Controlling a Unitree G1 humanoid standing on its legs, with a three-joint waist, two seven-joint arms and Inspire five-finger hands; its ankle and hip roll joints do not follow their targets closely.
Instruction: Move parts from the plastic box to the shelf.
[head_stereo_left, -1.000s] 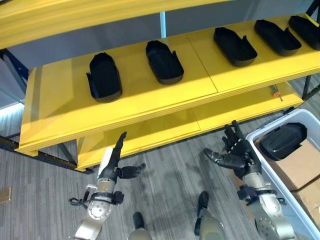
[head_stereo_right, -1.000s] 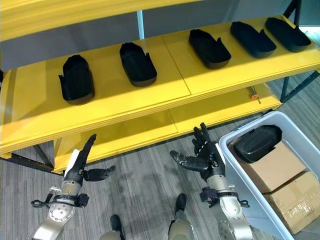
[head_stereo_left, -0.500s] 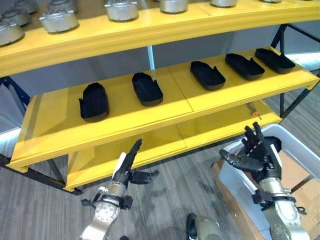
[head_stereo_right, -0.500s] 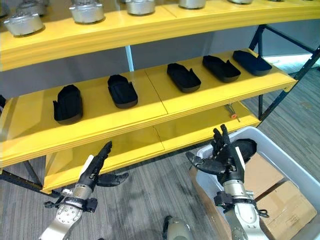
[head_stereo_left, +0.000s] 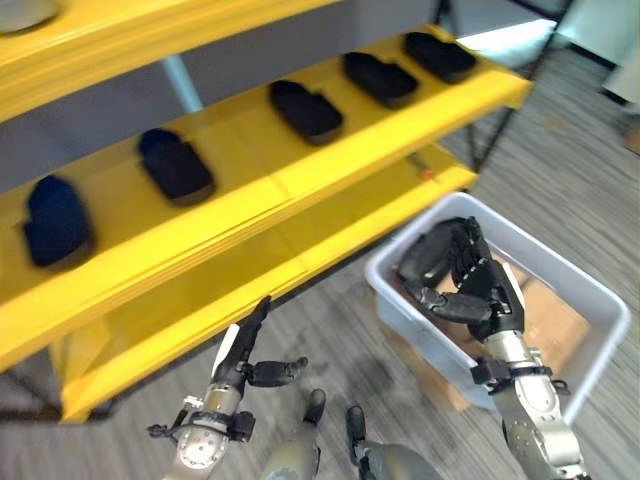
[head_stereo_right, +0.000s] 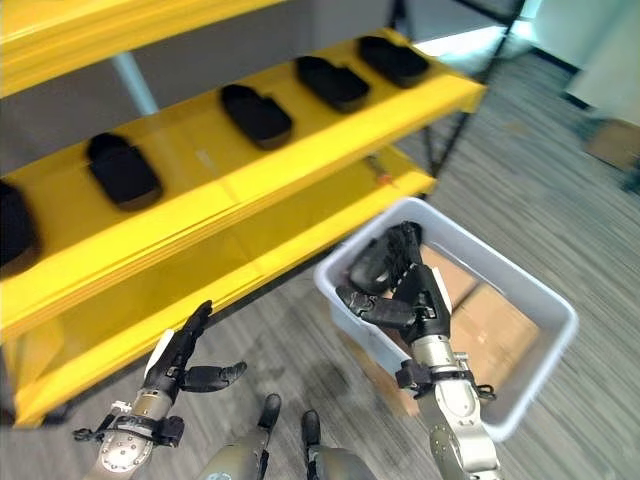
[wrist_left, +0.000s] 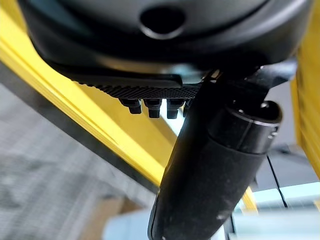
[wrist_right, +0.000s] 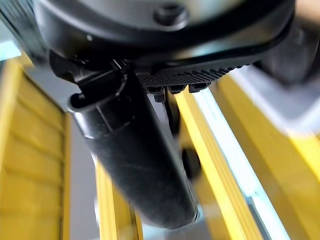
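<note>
Five black parts (head_stereo_left: 306, 110) sit in a row on the yellow shelf (head_stereo_left: 250, 190), running from its left end to its right end, each apart from the next. In the left eye view you see the plastic box (head_stereo_left: 575, 295) on the floor just off the shelf's right end, one black part (head_stereo_left: 425, 258) lying at its far-left end on cardboard boxes (head_stereo_left: 545, 320). Your right hand (head_stereo_left: 480, 290) hovers over that end, fingers straight and spread, thumb out, holding nothing; it overlaps the part, contact unclear. Your left hand (head_stereo_left: 240, 365) hangs low over the floor in front of the shelf's bottom board, fingers straight, thumb out to the side, empty.

Right eye view: same layout; right hand (head_stereo_right: 405, 295) over the box's (head_stereo_right: 545, 330) far-left end, left hand (head_stereo_right: 180, 365) open by the floor.

Left wrist view: thumb (wrist_left: 210, 170) extended, fingertips just showing past the palm, yellow shelf edge (wrist_left: 110, 130) beyond, nothing held.

Right wrist view: thumb (wrist_right: 135, 155) extended, yellow shelf boards (wrist_right: 30, 170) behind, nothing held.
</note>
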